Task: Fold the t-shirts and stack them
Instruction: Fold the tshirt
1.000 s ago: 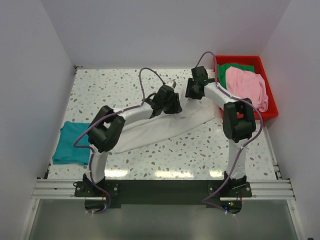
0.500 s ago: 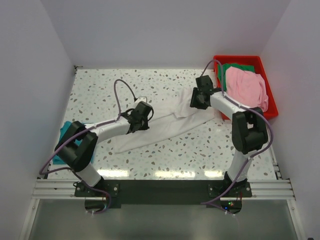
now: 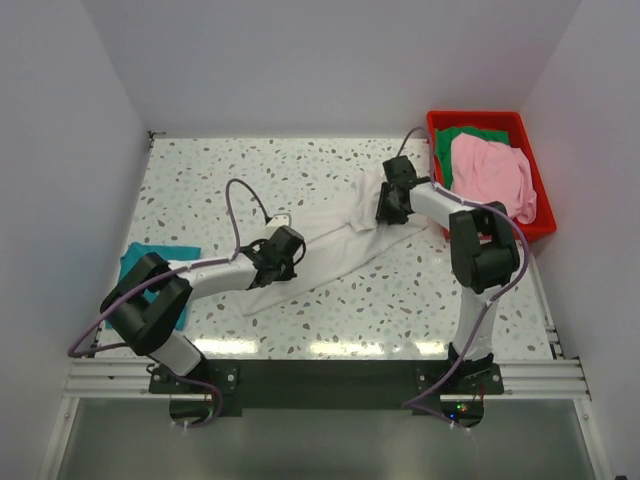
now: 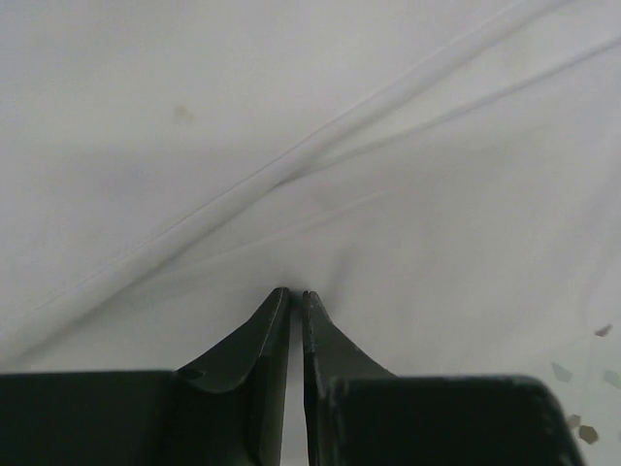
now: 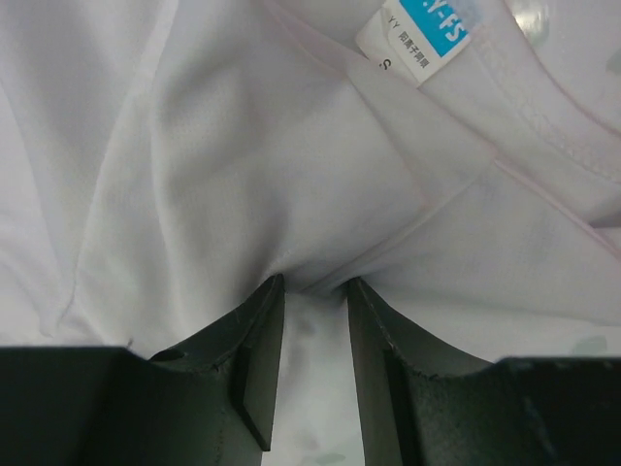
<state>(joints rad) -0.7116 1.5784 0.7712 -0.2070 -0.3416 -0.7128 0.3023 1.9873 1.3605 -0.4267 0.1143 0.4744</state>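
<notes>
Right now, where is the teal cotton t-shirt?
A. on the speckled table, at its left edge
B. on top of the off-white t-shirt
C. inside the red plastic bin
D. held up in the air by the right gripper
A: the teal cotton t-shirt lies on the speckled table at the far left, while the red plastic bin on the right holds only the pink t-shirt and the green t-shirt.

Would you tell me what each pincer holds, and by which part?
Left pincer: shut on the off-white t-shirt, at a crease in its body. Right pincer: the same shirt's cloth bunched between its tips near the neck label; jaws apart, grip uncertain.
</notes>
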